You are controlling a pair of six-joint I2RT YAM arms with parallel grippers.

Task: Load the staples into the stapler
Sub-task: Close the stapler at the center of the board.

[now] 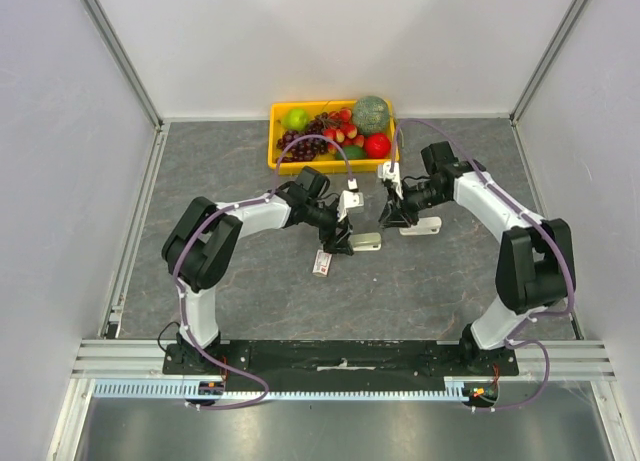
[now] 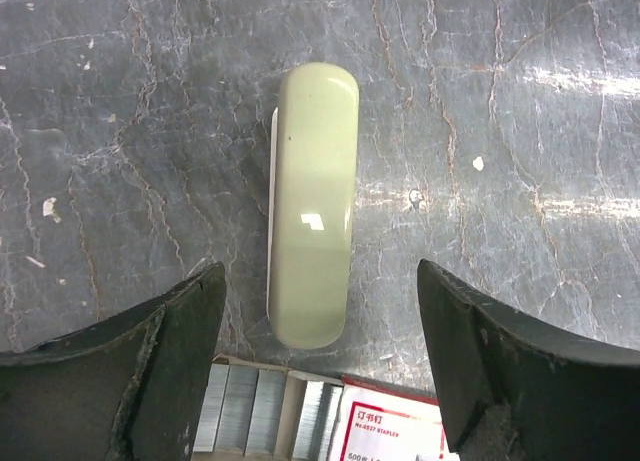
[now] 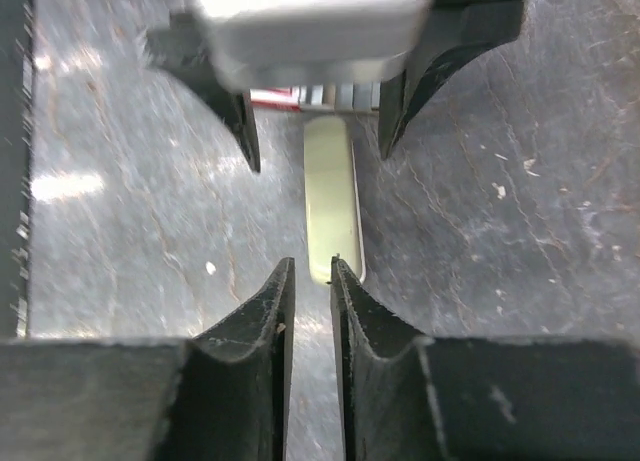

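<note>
Left claw (image 2: 320, 269), wide open and empty, above the pale stapler (image 2: 312, 201), whose long axis runs left–right in the scene and straight out between the fingers. The staples (image 2: 255, 411) lie in their open box (image 2: 392, 426) just near-left of the stapler's left end, beneath the wrist and not ahead of the fingertips. Right claw (image 3: 312, 266), jaws a slit apart with nothing seen between them, faces the stapler's right end. The left arm is judged nearer the staples.
</note>
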